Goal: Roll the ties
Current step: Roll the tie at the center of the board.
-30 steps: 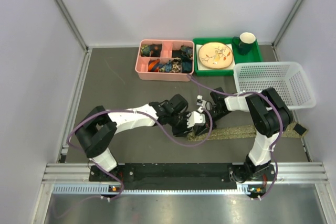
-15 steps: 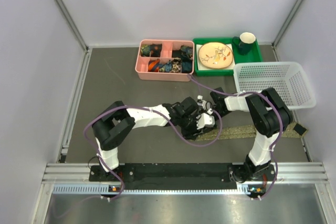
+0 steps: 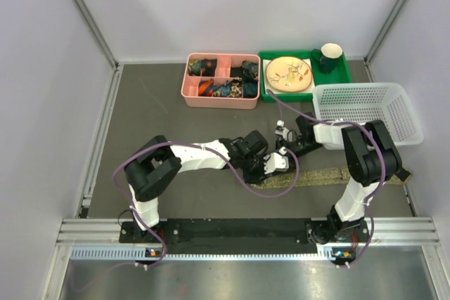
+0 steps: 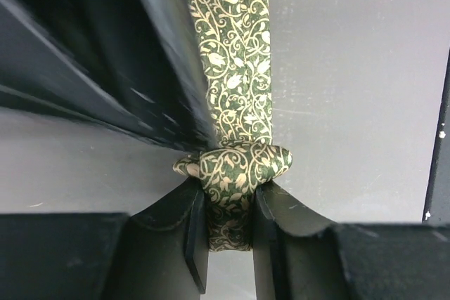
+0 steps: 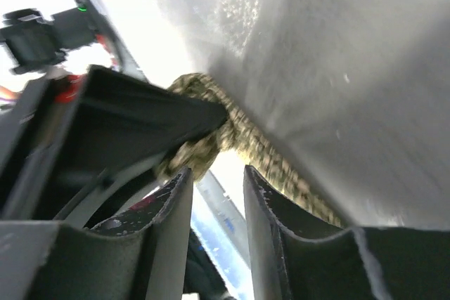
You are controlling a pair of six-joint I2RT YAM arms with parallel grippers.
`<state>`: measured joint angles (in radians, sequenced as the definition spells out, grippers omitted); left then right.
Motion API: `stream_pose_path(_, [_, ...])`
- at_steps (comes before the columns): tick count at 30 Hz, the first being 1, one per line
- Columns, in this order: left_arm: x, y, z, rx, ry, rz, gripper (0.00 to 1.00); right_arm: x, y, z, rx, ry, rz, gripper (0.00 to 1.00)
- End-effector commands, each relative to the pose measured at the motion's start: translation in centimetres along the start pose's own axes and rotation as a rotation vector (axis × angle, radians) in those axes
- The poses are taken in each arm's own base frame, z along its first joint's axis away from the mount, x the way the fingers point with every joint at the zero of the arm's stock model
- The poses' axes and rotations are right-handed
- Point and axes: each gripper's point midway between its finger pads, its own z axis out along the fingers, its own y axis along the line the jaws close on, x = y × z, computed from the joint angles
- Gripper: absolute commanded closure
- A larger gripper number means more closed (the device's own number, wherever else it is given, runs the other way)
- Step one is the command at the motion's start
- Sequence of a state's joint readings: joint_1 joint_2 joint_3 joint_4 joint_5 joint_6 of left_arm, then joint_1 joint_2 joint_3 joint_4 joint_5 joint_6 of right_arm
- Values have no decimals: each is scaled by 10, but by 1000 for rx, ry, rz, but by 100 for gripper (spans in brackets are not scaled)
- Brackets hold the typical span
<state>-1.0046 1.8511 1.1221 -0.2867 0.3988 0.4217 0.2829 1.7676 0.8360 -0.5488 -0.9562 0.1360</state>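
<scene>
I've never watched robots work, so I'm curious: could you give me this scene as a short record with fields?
Job: rolling a necktie
Tie: long narrow olive-green patterned fabric necktie, laid out on the dark grey table, one end rolled up
Left gripper: shut on the rolled end
Right gripper: open, holding nothing, close to the roll
Far edge: pink plastic divided tray; green tray with a cream plate and a dark green mug
Right side: white plastic mesh basket
</scene>
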Motion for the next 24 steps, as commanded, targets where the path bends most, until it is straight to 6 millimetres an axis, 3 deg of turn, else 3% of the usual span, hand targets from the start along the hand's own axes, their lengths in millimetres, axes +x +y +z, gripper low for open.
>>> stream_pose_path(1, [57, -9, 8, 19, 197, -33, 74, -2, 35, -26, -127, -24, -76, 64])
stream_pose_path(5, [57, -7, 9, 13, 198, -32, 70, 3, 41, -22, -183, -20, -63, 52])
stream_pose_path(18, [56, -8, 9, 14, 190, -42, 70, 6, 27, 12, -159, 3, -72, 58])
stream_pose_path(21, [55, -8, 9, 14, 189, -40, 70, 5, 24, 15, -134, 3, -93, 62])
stream_pose_path(23, [55, -8, 9, 19, 188, -43, 70, 6, 19, 17, -117, 12, -94, 70])
stream_pose_path(24, [55, -9, 9, 19, 188, -43, 70, 7, 16, 17, -105, 15, -89, 83])
